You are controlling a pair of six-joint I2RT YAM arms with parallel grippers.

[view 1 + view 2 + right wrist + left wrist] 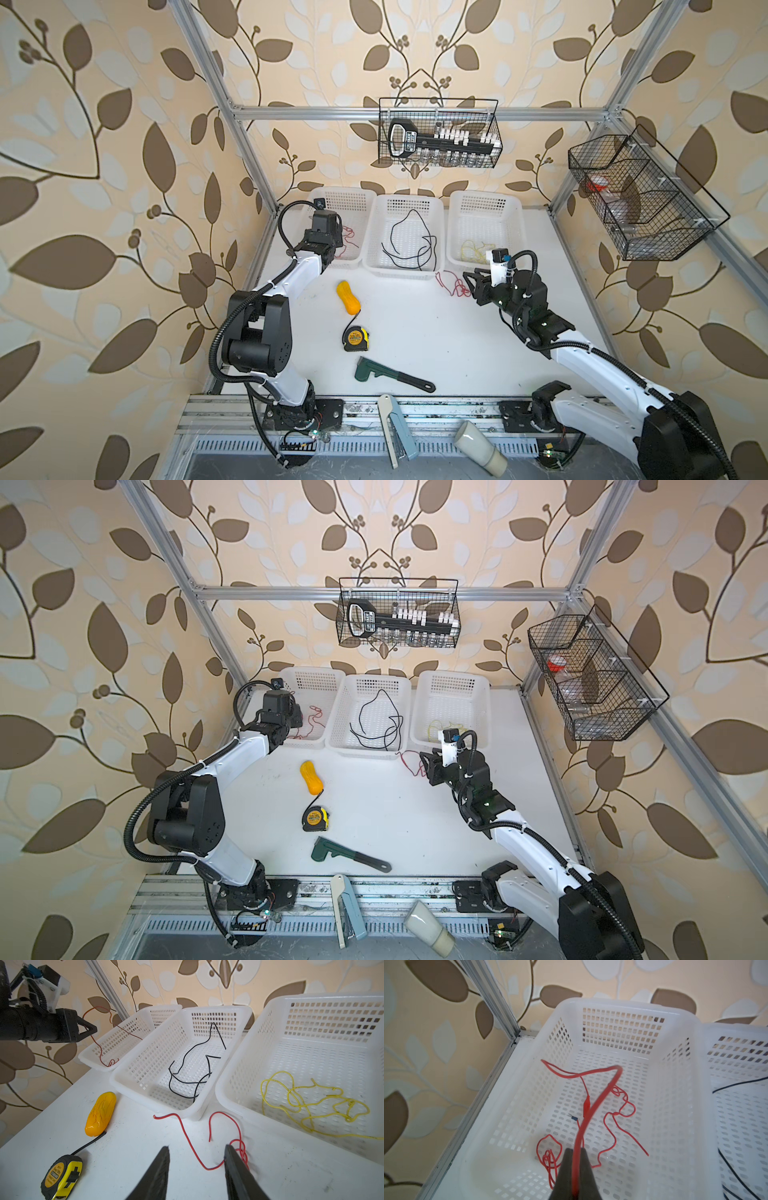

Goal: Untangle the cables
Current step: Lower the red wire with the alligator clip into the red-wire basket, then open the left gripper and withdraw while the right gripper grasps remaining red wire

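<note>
the red cable (pixel 593 1103) is pinched between the pressed-together fingers of the left gripper (pixel 576 1149), which hangs above the left basket (pixel 602 1001). from the pinch the strand rises, bends over and drops into that basket. more red wire (pixel 620 1113) lies in loose loops on the perforated floor, with a small dark connector among it; whether it is all one cable i cannot tell

the black cables (pixel 187 1082) lie in open curves inside the middle basket (pixel 216 1008), one bend nearest the back wall. the yellow cables (pixel 299 1093) sit in a loose knot in the right basket (pixel 332 996)

a loose red cable (pixel 188 1137) lies on the white table (pixel 291 1167), just in front of the middle basket. one end points toward the orange toy, the other is curled into small loops

the right gripper (pixel 197 1147) is over this cable with its fingers spread apart and nothing clamped. in the wrist view a stretch of the red strand shows between them and the small loops show right beside one finger; contact i cannot tell

further out on the table are the orange toy (pixel 100 1113), a yellow and black tape measure (pixel 62 1176) just beside it, and a green wrench (pixel 365 370) nearer the front edge in a top view
</note>
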